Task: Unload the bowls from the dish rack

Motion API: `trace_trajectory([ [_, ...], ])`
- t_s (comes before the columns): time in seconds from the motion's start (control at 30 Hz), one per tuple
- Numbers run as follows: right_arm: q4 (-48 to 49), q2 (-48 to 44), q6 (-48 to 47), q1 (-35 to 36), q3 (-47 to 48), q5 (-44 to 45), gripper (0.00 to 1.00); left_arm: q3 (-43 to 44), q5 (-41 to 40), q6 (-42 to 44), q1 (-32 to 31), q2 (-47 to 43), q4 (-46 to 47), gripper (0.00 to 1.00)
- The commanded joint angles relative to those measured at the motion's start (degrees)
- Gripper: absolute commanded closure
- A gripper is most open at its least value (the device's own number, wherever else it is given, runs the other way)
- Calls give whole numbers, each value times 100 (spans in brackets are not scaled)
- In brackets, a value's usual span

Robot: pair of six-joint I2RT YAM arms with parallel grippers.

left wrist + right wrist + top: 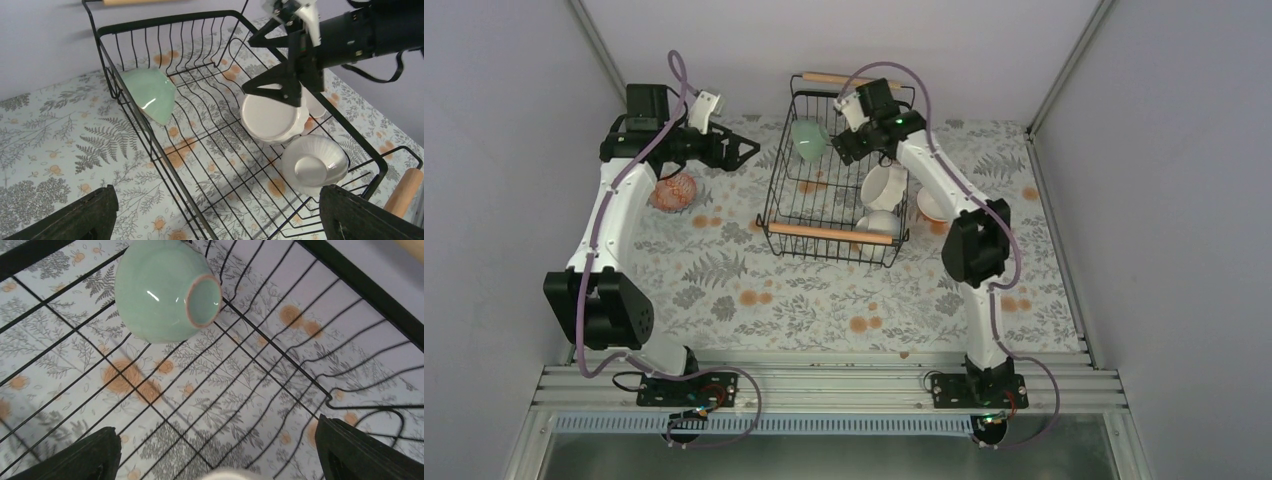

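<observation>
The black wire dish rack point(829, 232) stands at mid-table. A mint-green bowl point(808, 138) leans on its side against the rack's left wall; it also shows in the left wrist view point(150, 94) and the right wrist view point(165, 290). A plain white bowl point(272, 117) and a scalloped white bowl point(314, 164) sit at the rack's right side. My right gripper point(842, 138) is open and empty, above the rack just right of the green bowl. My left gripper point(752, 152) is open and empty, just outside the rack's left wall.
A pinkish-orange patterned bowl point(674, 190) sits on the floral tablecloth left of the rack, under my left arm. A white bowl point(932, 205) stands on the table right of the rack, partly hidden by my right arm. Walls close in the table.
</observation>
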Motion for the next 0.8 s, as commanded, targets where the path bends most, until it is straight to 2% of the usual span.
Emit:
trace_trajectory([
  [0.0,913,243,70,254,258,536,5,185,-120,-5,-78,229,-131,0],
  [0.23,1345,898,123,481,745,880,3,194,-193,48,-420,613,-261,0],
  [0.5,1824,1342,295,668,834,1293,1,310,205,-27,-443,1230,-247,0],
  [0.77,1937,1659,386,755,1008,1366,0,109,457,-52,-512,1360,-254,0],
])
